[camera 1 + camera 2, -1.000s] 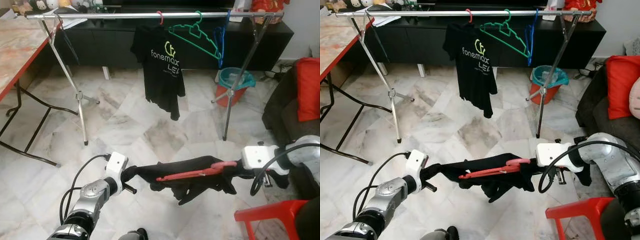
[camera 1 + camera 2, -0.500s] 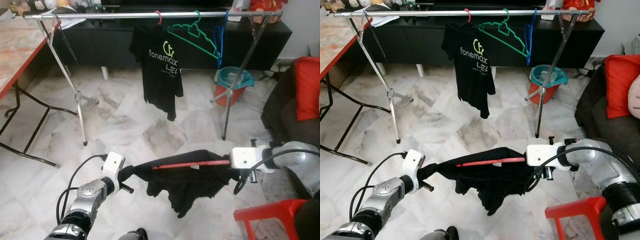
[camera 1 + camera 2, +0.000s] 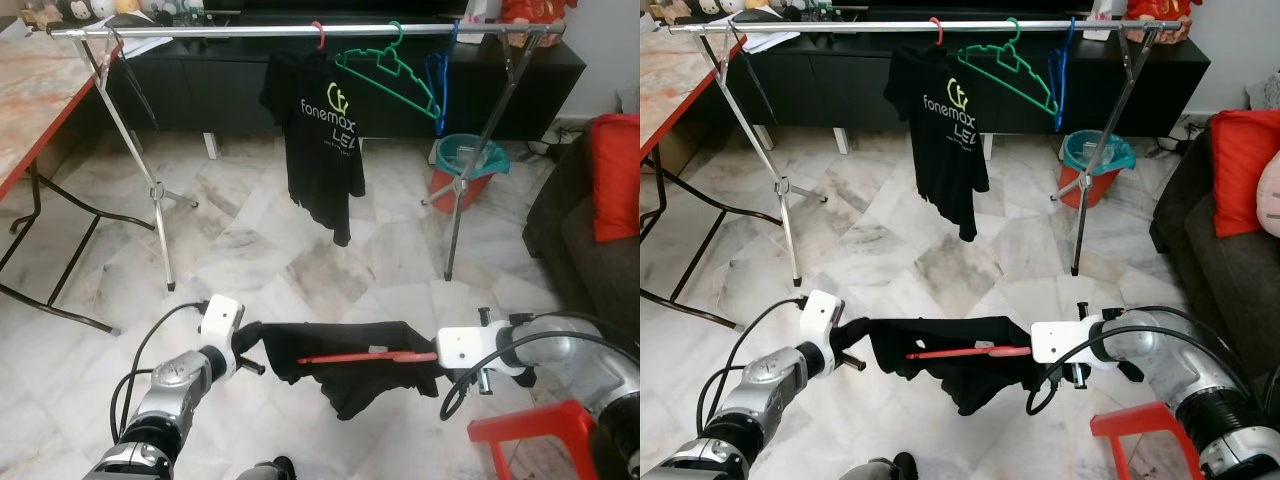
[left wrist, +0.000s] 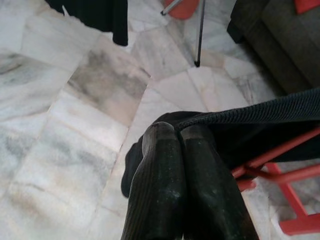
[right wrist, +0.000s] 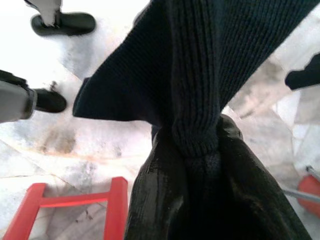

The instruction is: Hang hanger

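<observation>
Nearest the camera, a black garment (image 3: 345, 355) is stretched level between the two arms above the marble floor (image 3: 250, 250), with a red hanger (image 3: 365, 355) lying across its front, its bar roughly horizontal; the left gripper (image 3: 252, 345) has its jaws clenched on the garment's left edge, the two black fingers (image 4: 175, 190) pressed together in the left wrist view with the ribbed cloth pinched at their tips; the right gripper (image 5: 197, 150) has its jaws clamped on a bunched fold of the garment's right end, the knit cloth gathered between the pads in the right wrist view; whether the hanger's end is also caught in those jaws cannot be told; loose cloth sags below the middle of the garment; a red plastic stool (image 3: 540, 440) stands at the lower right, beside the right arm; a dark sofa (image 3: 590, 250) with a red cushion (image 3: 615, 175) lies on the right, and a red-edged desk (image 3: 30, 100) on the left; farther back stands a metal clothes rail (image 3: 300, 31) on splayed legs, carrying a black printed T-shirt (image 3: 325, 140) on a red hook, a tilted green hanger (image 3: 390, 70) and a blue hanger (image 3: 440, 75); a red bucket (image 3: 465, 172) with a teal liner sits on the floor behind the rail's right leg; a low black cabinet (image 3: 300, 85) runs along the far wall.
</observation>
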Tool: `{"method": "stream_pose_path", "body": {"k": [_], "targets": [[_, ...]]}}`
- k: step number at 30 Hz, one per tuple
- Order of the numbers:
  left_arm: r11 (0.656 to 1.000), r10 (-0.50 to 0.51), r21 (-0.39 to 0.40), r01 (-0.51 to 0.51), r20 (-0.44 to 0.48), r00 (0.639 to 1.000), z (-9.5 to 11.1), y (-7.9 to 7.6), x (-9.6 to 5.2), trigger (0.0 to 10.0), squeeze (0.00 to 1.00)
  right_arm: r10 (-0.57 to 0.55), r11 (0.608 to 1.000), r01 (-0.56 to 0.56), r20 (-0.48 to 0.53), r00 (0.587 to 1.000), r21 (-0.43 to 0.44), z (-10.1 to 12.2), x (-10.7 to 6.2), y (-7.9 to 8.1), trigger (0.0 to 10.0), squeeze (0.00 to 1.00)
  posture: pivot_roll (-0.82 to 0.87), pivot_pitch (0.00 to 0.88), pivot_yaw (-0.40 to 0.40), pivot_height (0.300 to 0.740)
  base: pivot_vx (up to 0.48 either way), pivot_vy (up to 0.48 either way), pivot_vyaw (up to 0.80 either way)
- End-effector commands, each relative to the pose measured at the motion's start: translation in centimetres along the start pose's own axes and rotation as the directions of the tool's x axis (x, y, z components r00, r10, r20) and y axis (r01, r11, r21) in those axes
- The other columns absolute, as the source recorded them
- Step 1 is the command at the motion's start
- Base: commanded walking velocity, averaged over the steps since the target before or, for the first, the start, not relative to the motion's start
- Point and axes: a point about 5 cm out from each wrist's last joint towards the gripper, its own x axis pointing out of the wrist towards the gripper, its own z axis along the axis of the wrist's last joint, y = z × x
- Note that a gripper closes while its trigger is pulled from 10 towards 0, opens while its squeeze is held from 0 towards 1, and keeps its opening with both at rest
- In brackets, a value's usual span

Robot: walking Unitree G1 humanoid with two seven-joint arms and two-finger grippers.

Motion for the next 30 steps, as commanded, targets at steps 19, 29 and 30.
{"method": "stream_pose_path", "body": {"k": [19, 29, 30], "targets": [[0.999, -0.037, -0.002, 0.037, -0.026, 0.999, -0.5, -0.1, -0.5, 10.0, 0.00, -0.168, 0.960, 0.128, 0.146, 0.975, 0.248, 1.6, 0.3, -1.2, 0.0, 0.00, 0.04, 0.120, 0.004, 0.736, 0.000, 0.000, 0.00], [0.999, -0.036, 0.014, 0.037, -0.041, 0.999, -0.8, -0.1, -0.6, 10.0, 0.00, -0.024, 0.965, -0.054, 0.291, 0.956, 0.257, 2.2, -1.0, -0.1, 0.0, 0.00, 0.04, 0.121, 0.002, 0.736, 0.000, 0.000, 0.00], [1.000, -0.028, 0.012, 0.029, -0.036, 0.999, -0.7, -0.1, -0.5, 10.0, 0.00, 0.011, 0.968, -0.082, 0.286, 0.958, 0.237, 2.0, -1.0, 0.2, 0.0, 0.00, 0.04, 0.122, 0.003, 0.736, 0.000, 0.000, 0.00]]}}
